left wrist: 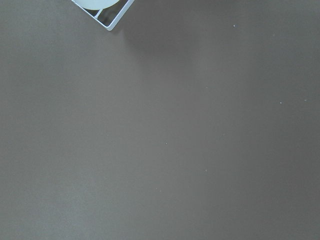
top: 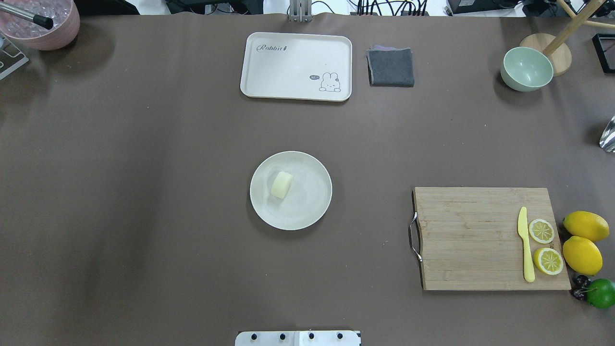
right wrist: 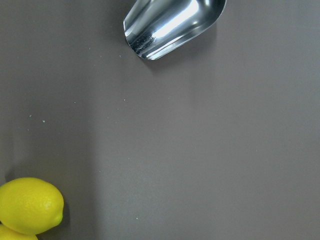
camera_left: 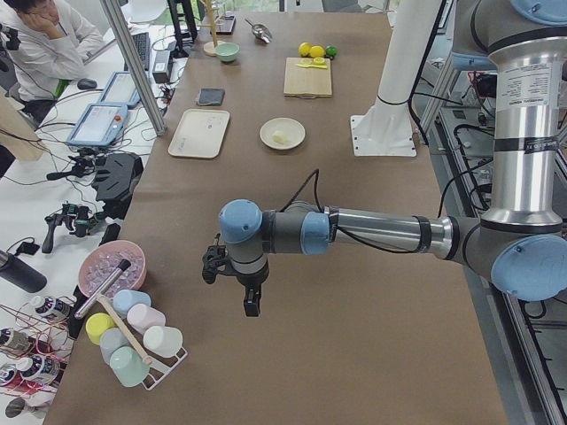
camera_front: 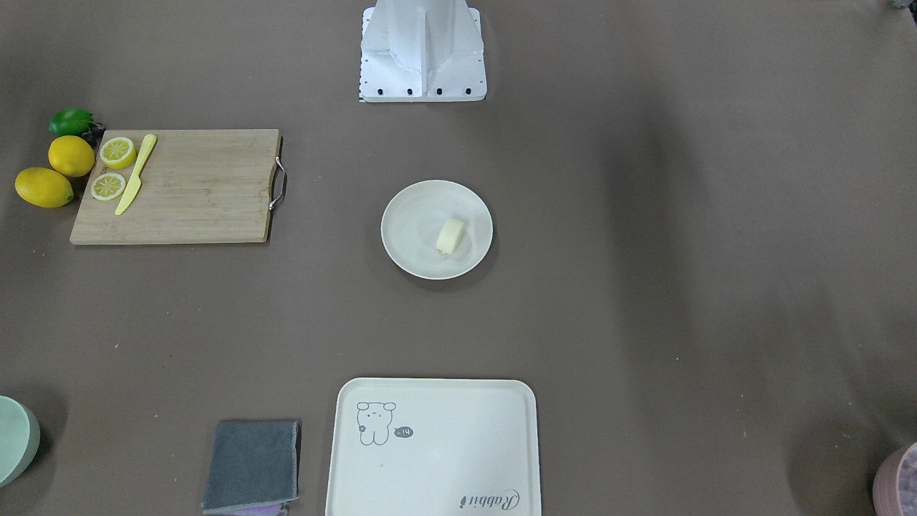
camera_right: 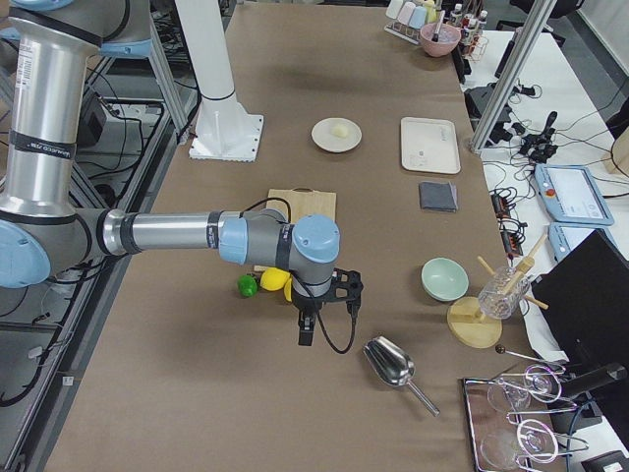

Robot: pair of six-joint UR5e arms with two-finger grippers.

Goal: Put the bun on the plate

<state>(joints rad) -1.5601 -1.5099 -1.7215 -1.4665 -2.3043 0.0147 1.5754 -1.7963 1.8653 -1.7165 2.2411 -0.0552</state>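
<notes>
Bun (top: 281,184): lies on its side inside the plate (top: 310,204), a little off centre toward the robot's left, so the task looks done
Plate: sits mid-table, straight ahead of the robot's base, within reach of either arm
Left claw (camera_left: 247,297): hangs over bare table (top: 144,192) near the cup rack (camera_left: 133,341), well apart from the plate; it shows only from the side, so I cannot tell whether it is wide or narrow
Right claw (camera_right: 307,329): hangs by the lemons (top: 582,254) and the metal scoop (camera_right: 388,362) at the other end (probably parked clear of the plate); its opening cannot be told either
Count: one bun, one plate, one tray (top: 288,72), one board (top: 471,240), one knife (top: 526,245), two whole lemons, two lemon slices (top: 541,230), one lime (top: 600,293), one grey cloth (top: 391,67), one green bowl (top: 526,69)
</notes>
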